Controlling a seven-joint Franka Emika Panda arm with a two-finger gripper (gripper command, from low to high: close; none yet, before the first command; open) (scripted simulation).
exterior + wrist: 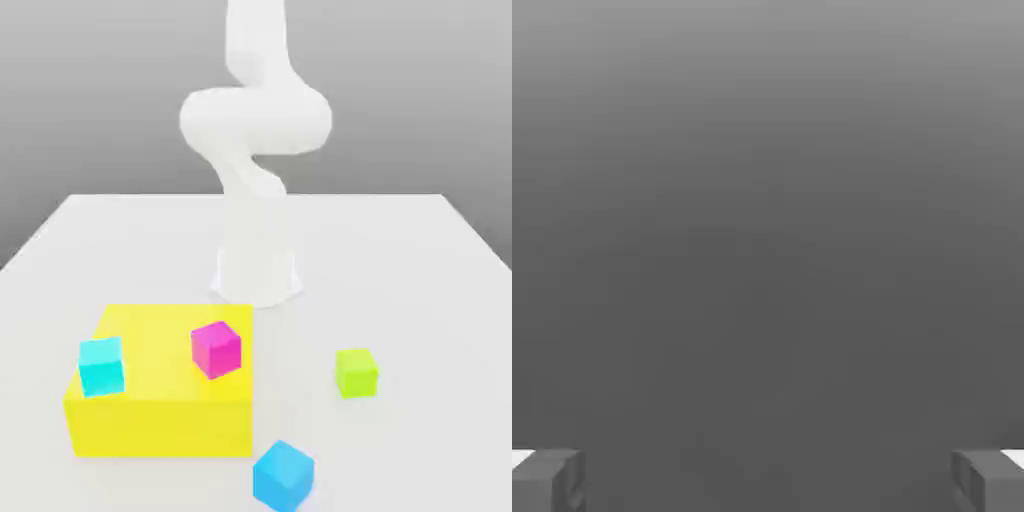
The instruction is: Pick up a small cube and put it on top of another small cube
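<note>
**Lime-green cube alone on the tabletop, tool spread wide with nothing in it**

Nearest in the exterior view, a plain matte blue cube (283, 475) sits on the white tabletop (430, 300), just off the front corner of a large flat yellow block (160, 415). Two small cubes rest on that block's top face: a cyan cube (101, 366) near the edge toward the exterior view's left, and a magenta cube (216, 349) toward the edge on the exterior view's right. They stand apart from each other.

The small lime-green cube (356, 372), plain and matte, sits directly on the tabletop toward the exterior view's right. It is well apart from the yellow block and touches no other cube. It looks about the same size as the other three.

Farther back, the white robot arm (255, 120) rises from its round base (257, 275) behind the yellow block and curls upward out of the top of the picture.

In the hand view, the tool (768, 480) has its two grey fingertips (547, 480) at opposite edges of the picture, spread wide. Nothing lies between them, and plain grey background lies beyond.
</note>
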